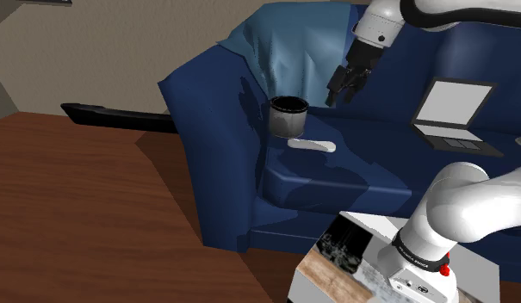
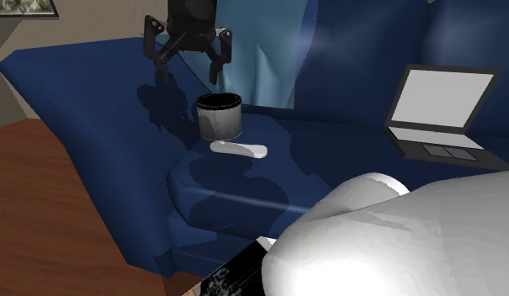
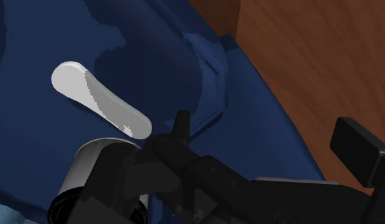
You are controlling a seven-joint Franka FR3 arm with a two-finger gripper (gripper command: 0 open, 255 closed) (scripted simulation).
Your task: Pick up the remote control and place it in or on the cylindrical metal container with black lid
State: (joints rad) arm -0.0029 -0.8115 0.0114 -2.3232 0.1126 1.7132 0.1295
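Gripper (image 2: 189,69) — jaws spread wide with nothing between them. You see it hanging in the air above the container (image 2: 220,116), not touching it.

Container — a grey cylinder with a black rim, upright on the seat cushion of the blue sofa (image 1: 211,120), near the armrest. In the wrist view you get part of its wall, and the gripper's body covers the rest.

Remote (image 2: 238,149) — plain white, flat on the cushion just beside the container's base, on the seat's front side. Its long axis runs left to right across the second exterior view, the right end a touch lower. It lies the same way in the shoulder view. You cannot tell the front end from the back, and whether it touches the container is hard to make out.

Laptop (image 1: 452,116) — open, further along the seat, well apart from the remote.
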